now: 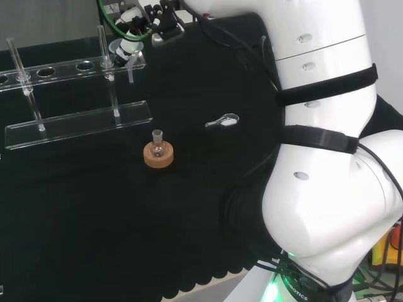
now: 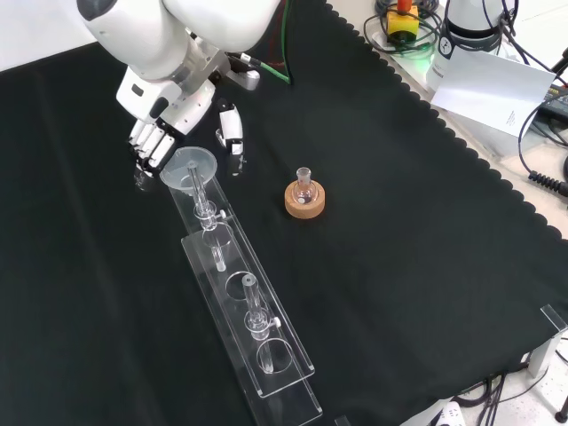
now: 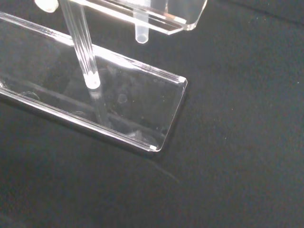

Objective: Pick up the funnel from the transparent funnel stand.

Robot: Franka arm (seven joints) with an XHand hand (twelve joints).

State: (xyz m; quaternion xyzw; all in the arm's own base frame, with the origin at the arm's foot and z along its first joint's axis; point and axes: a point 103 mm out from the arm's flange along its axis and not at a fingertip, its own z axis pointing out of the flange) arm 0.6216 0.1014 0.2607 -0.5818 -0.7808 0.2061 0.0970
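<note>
The clear funnel (image 2: 185,165) sits in the end hole of the transparent funnel stand (image 2: 293,390), at the stand's far end in the front view. My hand (image 2: 167,108) hovers just behind it. Its fingers (image 2: 147,147) hang to the funnel's left and its thumb (image 2: 231,131) to the right, spread apart and not closed on the bowl. In the head view the hand (image 1: 141,28) is at the top, beside the funnel (image 1: 121,49) on the stand (image 1: 75,123). The wrist view shows the stand's base plate (image 3: 128,104) and the funnel's stem tip (image 3: 141,35) under the shelf.
A small glass flask on a cork ring (image 2: 304,198) stands to the right of the stand in the front view and shows at mid-cloth in the head view (image 1: 158,155). A small clear spoon-like piece (image 1: 223,121) lies further right. Upright clear rods (image 2: 252,302) rise from the stand.
</note>
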